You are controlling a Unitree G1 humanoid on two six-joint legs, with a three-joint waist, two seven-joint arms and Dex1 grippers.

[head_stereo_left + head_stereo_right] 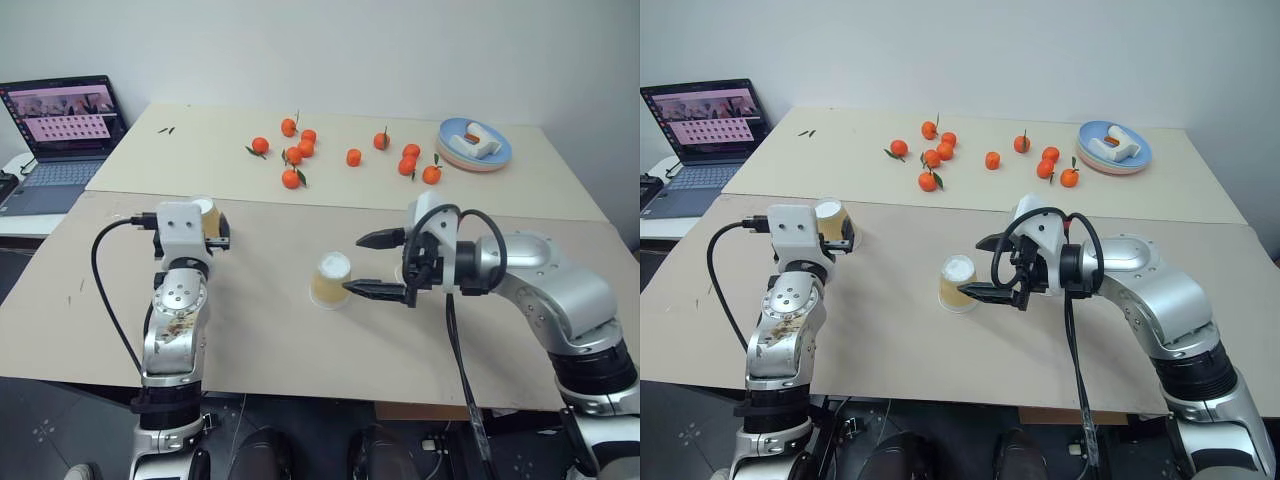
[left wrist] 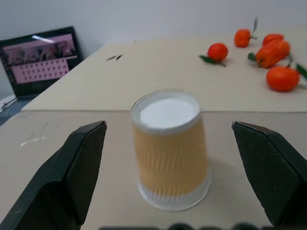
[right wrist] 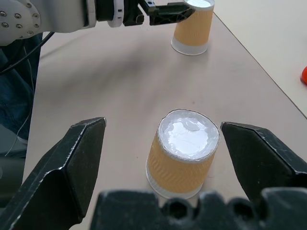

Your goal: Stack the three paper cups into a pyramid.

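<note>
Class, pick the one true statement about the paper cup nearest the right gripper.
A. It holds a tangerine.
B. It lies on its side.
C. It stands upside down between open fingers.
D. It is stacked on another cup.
C: the paper cup stands alone, white base up, on the table, with the right gripper open around it and not touching.

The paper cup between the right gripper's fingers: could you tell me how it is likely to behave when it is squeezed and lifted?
The paper cup looks thin-walled and empty, so it is probably very light and would dent under a hard squeeze. It stands upside down on its wider rim, so it should resist tipping. Its ribbed side probably gives the open right gripper decent friction.
</note>
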